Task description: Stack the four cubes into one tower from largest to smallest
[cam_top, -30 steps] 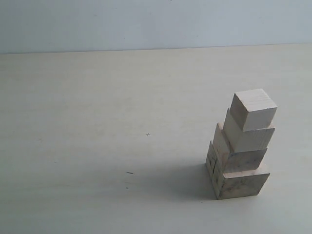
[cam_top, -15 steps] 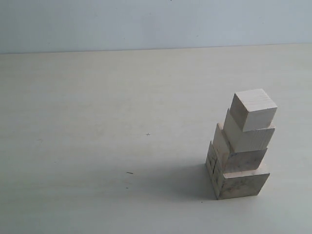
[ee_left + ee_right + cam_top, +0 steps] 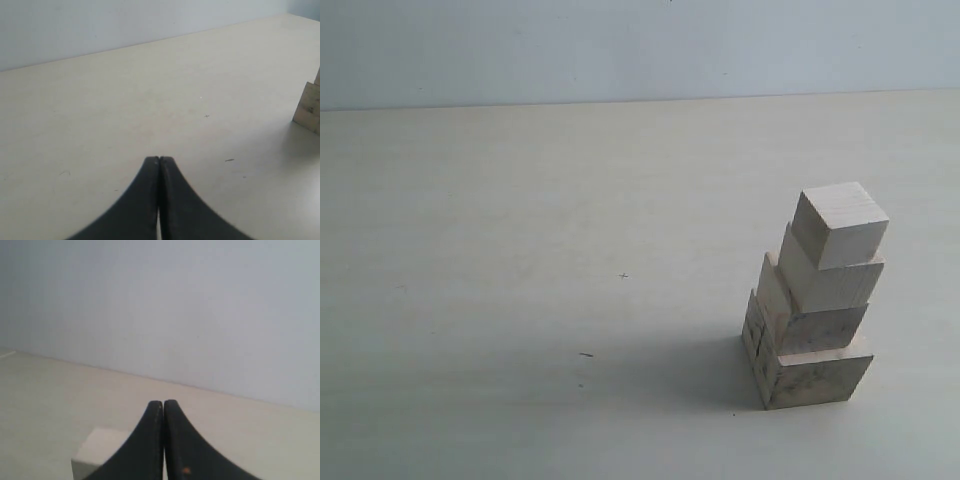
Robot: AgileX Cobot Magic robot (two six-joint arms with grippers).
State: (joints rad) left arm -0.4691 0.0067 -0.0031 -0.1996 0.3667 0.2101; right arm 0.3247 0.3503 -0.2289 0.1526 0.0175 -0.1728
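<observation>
Left hand [image 3: 159,159], right hand [image 3: 163,402] pinched closed; tower [image 3: 815,300] stands clear of far table [image 3: 520,250] edge.

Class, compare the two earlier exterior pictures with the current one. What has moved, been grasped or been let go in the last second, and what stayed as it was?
Nothing visibly changed. The tower stands on the same spot of the table, with the largest cube at the bottom and the smallest cube on top. Nothing touches it in the exterior view.
</observation>
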